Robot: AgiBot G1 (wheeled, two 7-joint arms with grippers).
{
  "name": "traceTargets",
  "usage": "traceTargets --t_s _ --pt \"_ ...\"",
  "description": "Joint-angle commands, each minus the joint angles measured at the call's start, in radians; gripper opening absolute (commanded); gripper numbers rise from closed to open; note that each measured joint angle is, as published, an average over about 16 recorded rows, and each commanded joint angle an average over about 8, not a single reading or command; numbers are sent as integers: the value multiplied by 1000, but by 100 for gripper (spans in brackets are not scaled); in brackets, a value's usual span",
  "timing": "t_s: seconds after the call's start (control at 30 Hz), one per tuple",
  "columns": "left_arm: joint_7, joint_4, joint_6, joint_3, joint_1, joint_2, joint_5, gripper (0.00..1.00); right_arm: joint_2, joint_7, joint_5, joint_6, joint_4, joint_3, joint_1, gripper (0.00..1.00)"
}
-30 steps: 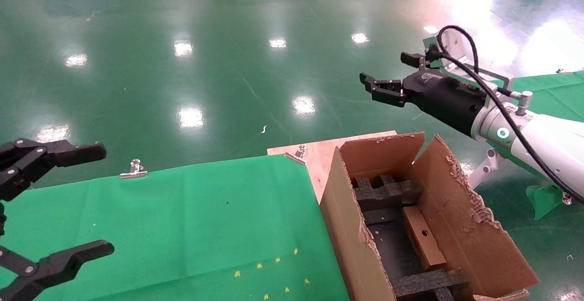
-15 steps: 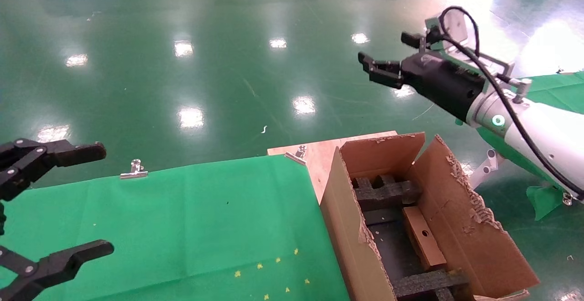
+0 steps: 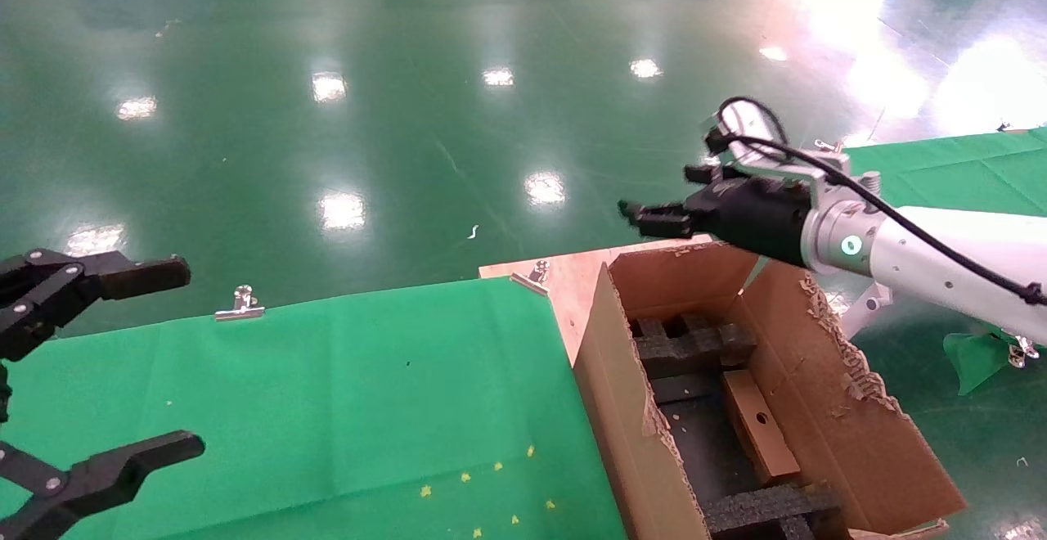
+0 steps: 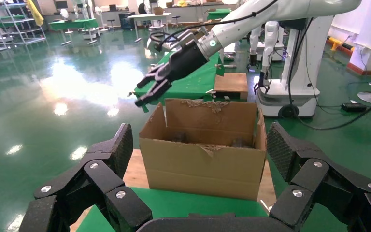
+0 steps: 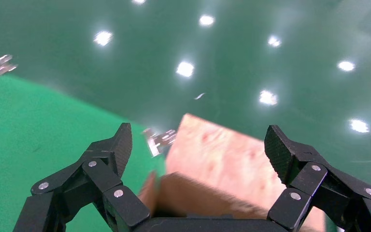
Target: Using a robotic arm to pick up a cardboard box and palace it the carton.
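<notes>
Glossy green floor all around, and we've got a green cloth clipped over the table in front of us. The carton sits at the table's right end, flaps up. The cardboard box is already inside it, lying between the black foam inserts. Our right gripper on the robotic arm hovers over the carton's far edge, fingers spread wide, holding nothing. Left gripper is parked near-left, wide open too.
</notes>
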Motion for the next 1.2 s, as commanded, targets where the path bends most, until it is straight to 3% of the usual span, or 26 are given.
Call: traceTargets --t_s 0.03,1.2 --pt "0 0 0 0 0 0 0 100 -9 -55 45 -56 -3 50 -24 100" --pt "0 0 0 0 0 0 0 100 -159 -973 801 -1002 -57 901 -423 100"
